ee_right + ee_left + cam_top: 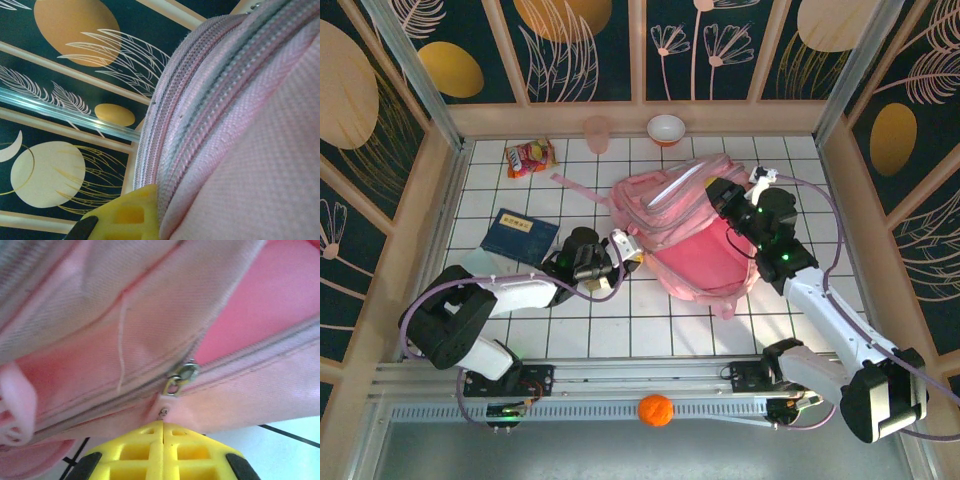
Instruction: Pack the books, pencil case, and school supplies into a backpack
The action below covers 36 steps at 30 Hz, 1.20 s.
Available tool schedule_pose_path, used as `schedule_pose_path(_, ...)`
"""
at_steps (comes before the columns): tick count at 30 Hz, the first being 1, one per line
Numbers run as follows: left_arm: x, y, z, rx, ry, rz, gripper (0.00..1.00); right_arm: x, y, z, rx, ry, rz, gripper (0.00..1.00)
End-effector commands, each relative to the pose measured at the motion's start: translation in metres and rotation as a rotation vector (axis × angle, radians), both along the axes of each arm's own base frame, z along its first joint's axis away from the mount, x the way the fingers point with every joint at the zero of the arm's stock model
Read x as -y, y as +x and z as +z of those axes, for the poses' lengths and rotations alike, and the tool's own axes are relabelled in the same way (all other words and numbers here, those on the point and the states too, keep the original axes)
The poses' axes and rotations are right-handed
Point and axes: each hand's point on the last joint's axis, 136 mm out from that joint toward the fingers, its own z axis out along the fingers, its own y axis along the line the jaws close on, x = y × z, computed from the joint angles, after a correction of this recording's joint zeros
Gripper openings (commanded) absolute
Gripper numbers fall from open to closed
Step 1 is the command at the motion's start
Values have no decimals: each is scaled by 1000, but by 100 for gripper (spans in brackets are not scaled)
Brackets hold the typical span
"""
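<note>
As seen from above, the backpack slumps on the tiles, its inside hard to make out; the books lie well left of it, open floor around. Left wrist: the left gripper pinches the pink tab of a zip pull. Right wrist: the right gripper clamps the zipped rim, one finger hidden.

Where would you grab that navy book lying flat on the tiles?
Probably one long edge of the navy book, coming down at a slant from above: it is thin and lies flat, so only an edge gives a pincer something to pinch.
</note>
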Motion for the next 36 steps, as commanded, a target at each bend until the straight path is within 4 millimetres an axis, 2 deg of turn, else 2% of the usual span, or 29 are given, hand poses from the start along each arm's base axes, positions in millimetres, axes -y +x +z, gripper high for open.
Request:
schedule_pose_path(1, 4, -2, 7, 10, 16, -37, 32, 0, -7, 77, 220, 62, 24, 0)
schedule_pose_path(3, -4, 2, 4, 32, 53, 1, 46, 1, -7, 77, 219, 58, 28, 0)
schedule_pose_path(5, -11, 5, 4, 80, 80, 21, 54, 1, -6, 79, 216, 53, 39, 0)
schedule_pose_path(9, -5, 0, 10, 116, 70, -38, 62, -1, -7, 81, 214, 48, 54, 0)
schedule_pose_path(15, 14, -11, 10, 57, 14, -151, 64, -3, -6, 81, 213, 48, 64, 0)
schedule_pose_path(20, 21, -15, 16, 56, -15, -154, 64, -3, -6, 79, 210, 64, 67, 0)
schedule_pose_path(29, 29, -2, 21, 59, -62, -31, 40, -3, -6, 79, 209, 77, 63, 0)
schedule_pose_path(36, 22, 10, 20, 80, -51, 64, 20, -1, -6, 79, 205, 71, 56, 0)
